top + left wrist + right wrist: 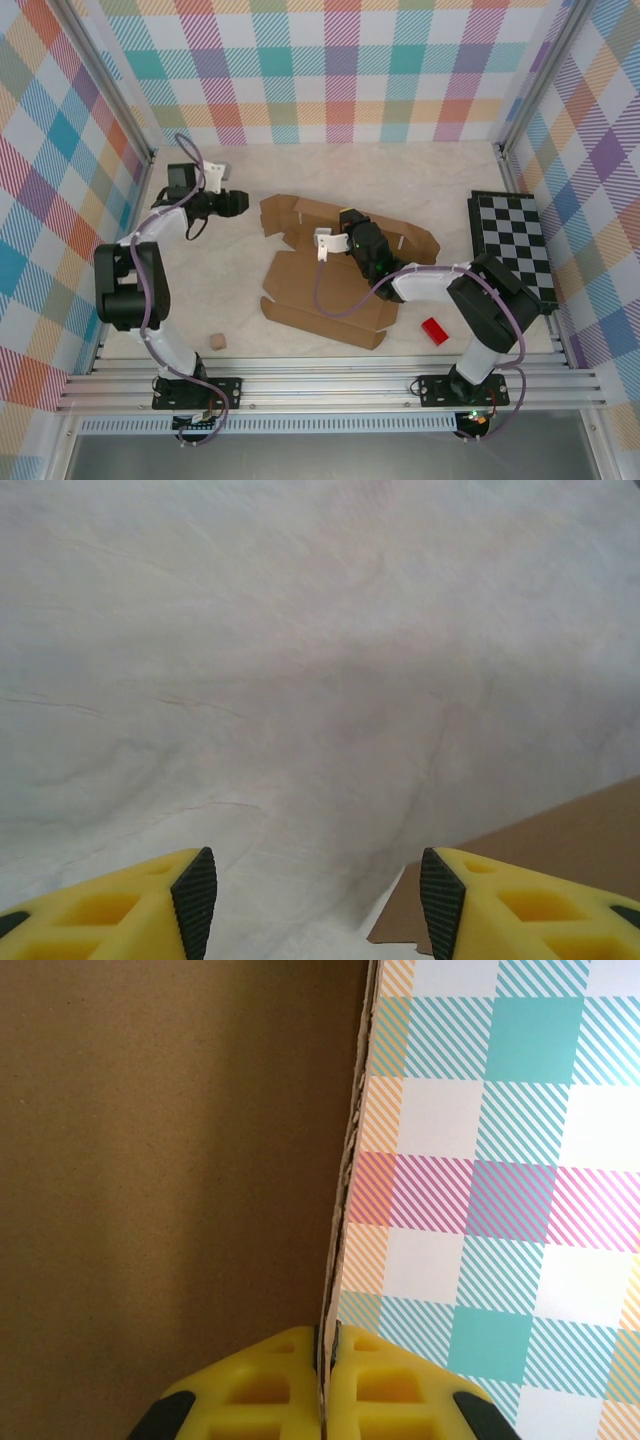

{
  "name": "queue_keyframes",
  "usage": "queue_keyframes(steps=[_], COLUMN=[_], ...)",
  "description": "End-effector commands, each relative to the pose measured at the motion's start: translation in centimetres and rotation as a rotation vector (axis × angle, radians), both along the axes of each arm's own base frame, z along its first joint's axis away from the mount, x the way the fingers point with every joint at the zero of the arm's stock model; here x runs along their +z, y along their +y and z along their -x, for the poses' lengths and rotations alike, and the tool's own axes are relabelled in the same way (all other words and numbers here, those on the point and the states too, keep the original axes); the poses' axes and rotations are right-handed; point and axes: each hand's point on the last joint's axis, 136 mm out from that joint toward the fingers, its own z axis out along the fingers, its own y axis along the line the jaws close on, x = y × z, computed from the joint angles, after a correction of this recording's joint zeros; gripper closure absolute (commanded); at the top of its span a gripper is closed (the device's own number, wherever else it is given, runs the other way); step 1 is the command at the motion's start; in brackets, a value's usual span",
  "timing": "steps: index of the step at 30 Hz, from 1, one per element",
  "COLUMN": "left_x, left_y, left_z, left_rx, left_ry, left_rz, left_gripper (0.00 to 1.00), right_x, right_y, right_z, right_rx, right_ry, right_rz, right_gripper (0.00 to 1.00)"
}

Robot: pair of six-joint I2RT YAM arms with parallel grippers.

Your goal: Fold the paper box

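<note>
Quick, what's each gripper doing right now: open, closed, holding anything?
Left gripper: open, holding nothing.
Right gripper: closed on an edge of the paper box.

The left end effector (317,905) hangs over the pale, faintly veined table (300,660). Its yellow fingers (120,910) with black pads enter at 7 and 5 o'clock, standing well apart with only bare table between them. A brown corner of the paper box (560,830) lies at 4 o'clock, partly behind the finger on that side.
</note>
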Motion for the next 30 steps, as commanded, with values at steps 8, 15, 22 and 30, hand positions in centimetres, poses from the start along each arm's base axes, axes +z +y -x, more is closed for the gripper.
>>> queue_keyframes(steps=[8,15,22,30], left_x=[-2.2,-2.4,-2.1,-1.6], left_y=[-4.4,-7.6,-8.8,-11.6], left_z=[1.1,1.7,3.9,6.3], left_rx=[-0.269,-0.362,-0.449,-0.544], left_ry=[-0.051,-0.030,-0.041,0.002], left_rz=[-0.108,-0.101,-0.084,0.008], left_gripper=[0.44,0.48,0.48,0.48], right_x=[-5.0,-5.7,-5.8,-6.2], right_y=[-0.6,-0.7,-0.7,-0.5], right_z=[1.9,2.3,2.4,2.4], right_rx=[0.036,0.039,0.042,0.042], right_ry=[0.141,0.168,0.179,0.203], right_rz=[0.130,0.147,0.149,0.149], right_gripper=[1.00,1.00,1.00,1.00])
